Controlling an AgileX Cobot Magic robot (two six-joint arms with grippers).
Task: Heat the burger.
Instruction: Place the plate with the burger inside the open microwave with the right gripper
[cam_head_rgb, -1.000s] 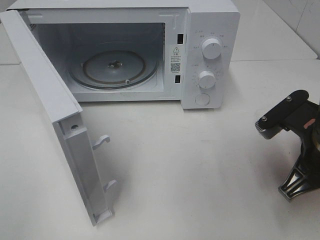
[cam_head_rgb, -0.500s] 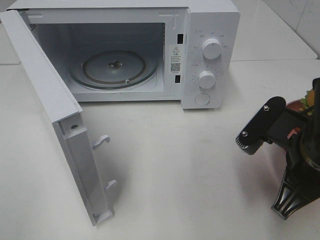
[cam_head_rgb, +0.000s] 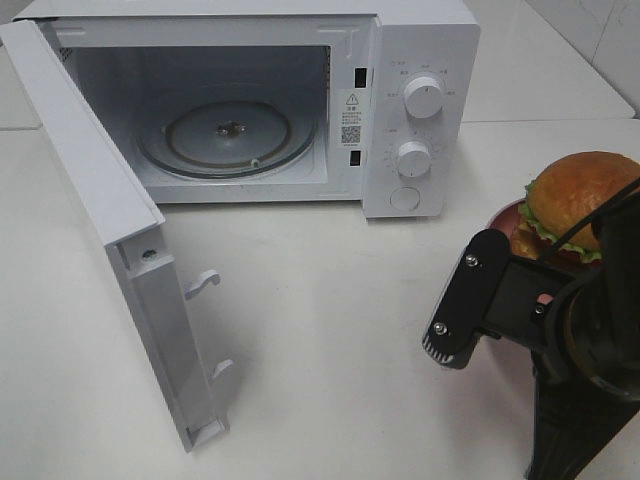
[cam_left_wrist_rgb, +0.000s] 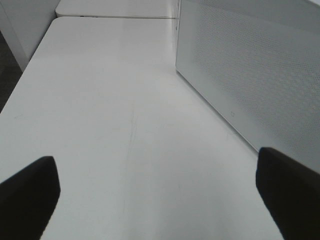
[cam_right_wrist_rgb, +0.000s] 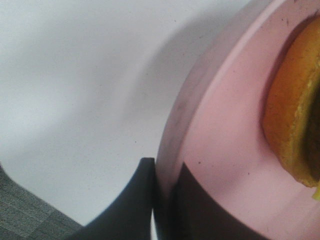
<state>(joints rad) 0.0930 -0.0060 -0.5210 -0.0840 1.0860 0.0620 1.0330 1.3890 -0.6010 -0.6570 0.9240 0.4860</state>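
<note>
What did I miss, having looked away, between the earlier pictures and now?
The right gripper, shut on the pink plate, has carried it and the burger into view from the right. The microwave and its open door stayed put.

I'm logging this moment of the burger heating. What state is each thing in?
microwave door: swung wide open.
glass turntable: bare, nothing on it.
burger: sitting on the plate.
plate: rim pinched by the right gripper.
left gripper: open, empty.
</note>
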